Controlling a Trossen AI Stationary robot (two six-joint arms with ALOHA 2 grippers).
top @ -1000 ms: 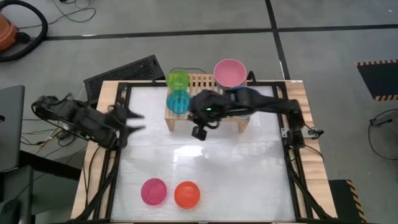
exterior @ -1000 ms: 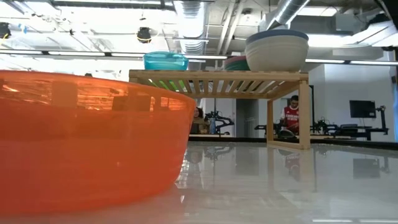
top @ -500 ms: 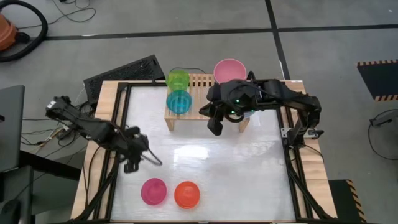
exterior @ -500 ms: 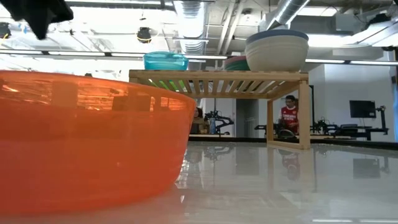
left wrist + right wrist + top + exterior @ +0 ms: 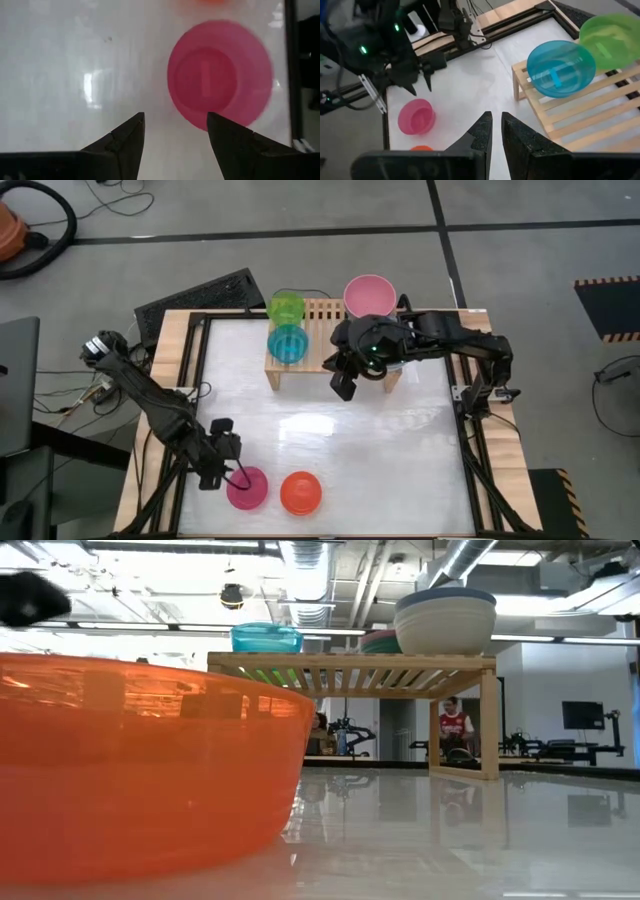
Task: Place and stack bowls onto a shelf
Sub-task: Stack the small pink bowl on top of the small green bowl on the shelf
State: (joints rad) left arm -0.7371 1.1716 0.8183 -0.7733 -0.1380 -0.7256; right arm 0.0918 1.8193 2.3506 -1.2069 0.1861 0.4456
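Note:
The magenta bowl (image 5: 247, 487) and the orange bowl (image 5: 300, 493) sit upright on the table near its front edge. My left gripper (image 5: 234, 471) hovers open just left of and above the magenta bowl (image 5: 220, 82), touching nothing. The light-wood shelf (image 5: 322, 311) carries the green bowl (image 5: 286, 309), the cyan bowl (image 5: 287, 343) and the light pink bowl (image 5: 369, 296). A slate blue bowl inside a cream one (image 5: 445, 622) stands on the shelf's right end and is hidden under my right arm in the high view. My right gripper (image 5: 342, 386) is shut and empty in front of the shelf.
A black frame (image 5: 190, 380) runs along the table's edges. In the low view the orange bowl (image 5: 140, 760) fills the left foreground. The white table top (image 5: 340, 440) is bare between the shelf and the two front bowls. A person (image 5: 455, 730) stands in the room beyond.
My left gripper has swung from the table's left edge toward the near edge and down to the magenta bowl. My right gripper has drawn a little toward the table's right in front of the shelf. No bowl has moved.

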